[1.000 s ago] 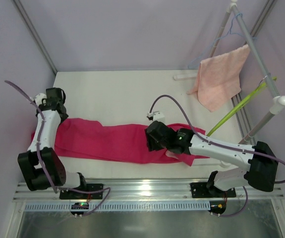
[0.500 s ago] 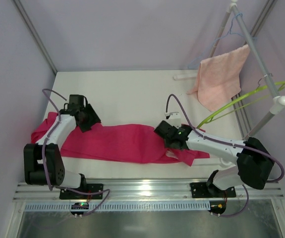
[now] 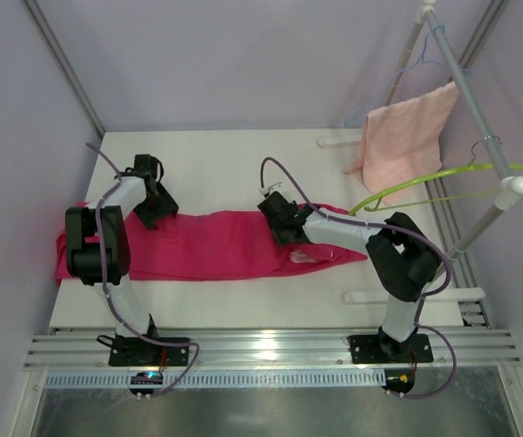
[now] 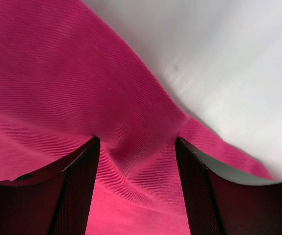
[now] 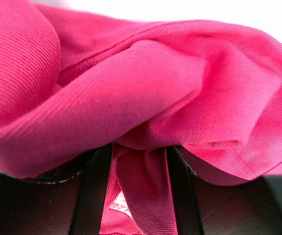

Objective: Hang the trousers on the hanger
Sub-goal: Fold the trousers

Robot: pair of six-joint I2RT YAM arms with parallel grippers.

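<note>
Magenta trousers: long flat strip on table, spanning both grippers. Bunched fold between right gripper's open jaws; left gripper released, jaws apart, straddling the cloth edge. Salmon towel and lime hanger hang well right of it.

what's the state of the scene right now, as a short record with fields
trousers: stretched out flat on the table, not on the hanger
hanger: hanging bare on the rack at the right, apart from the trousers
left gripper: open, fingers down on the trousers' far edge near the left end
right gripper: part open around a bunched fold of the trousers, right of the middle
towel: draped on the rack
</note>
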